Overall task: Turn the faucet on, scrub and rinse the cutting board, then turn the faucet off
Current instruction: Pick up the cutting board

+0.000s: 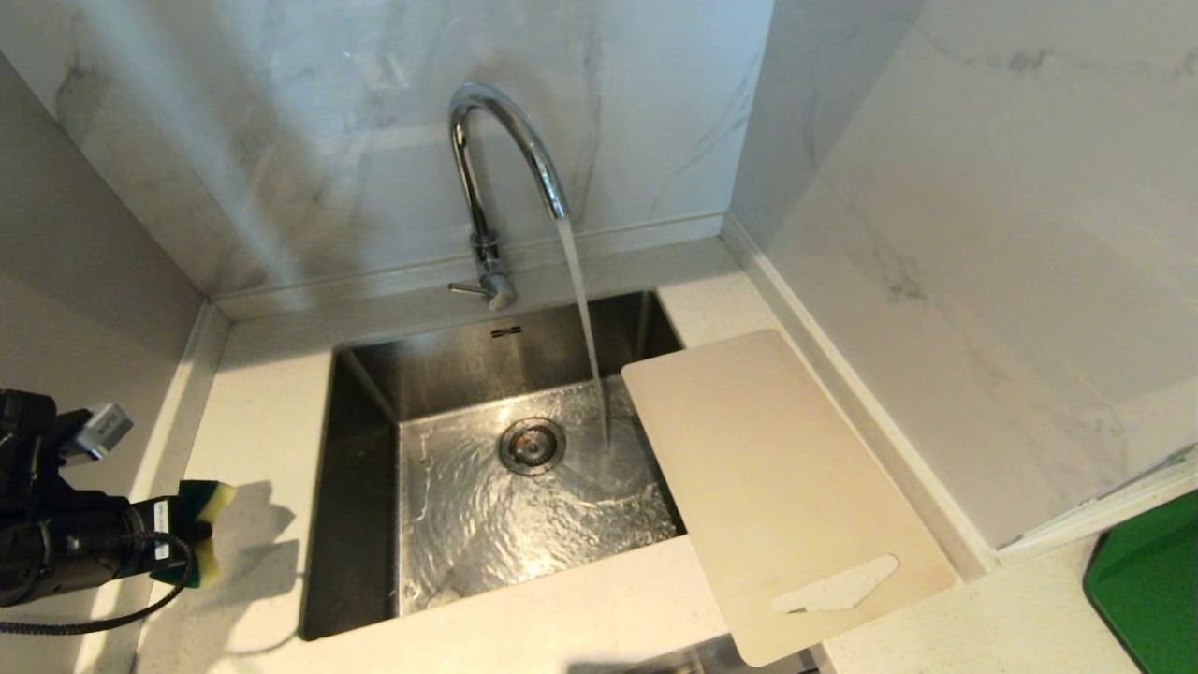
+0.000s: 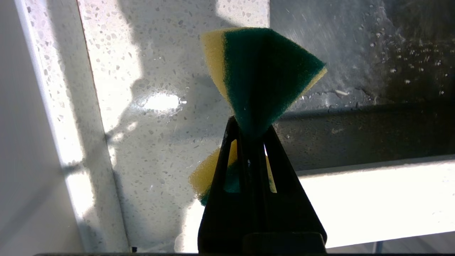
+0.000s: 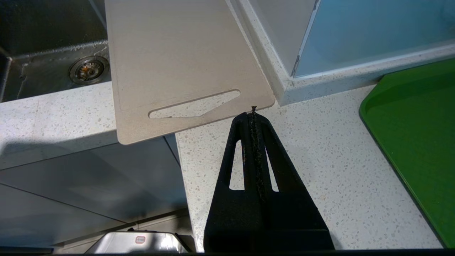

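Cutting board (image 1: 781, 487), pale beige with a tapered handle slot, overhangs the sink (image 1: 374, 393); left claw (image 2: 250, 133) pinches the sponge (image 2: 263, 74), right claw (image 3: 253, 113) closed empty.

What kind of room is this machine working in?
Most likely a kitchen: a steel sink set in a speckled counter, a chrome faucet running water, and a cutting board lying partly over the basin's right edge.

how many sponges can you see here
1. The sponge is pinched in the left pincer, held above the counter left of the sink. None shows in the sink or on the board.
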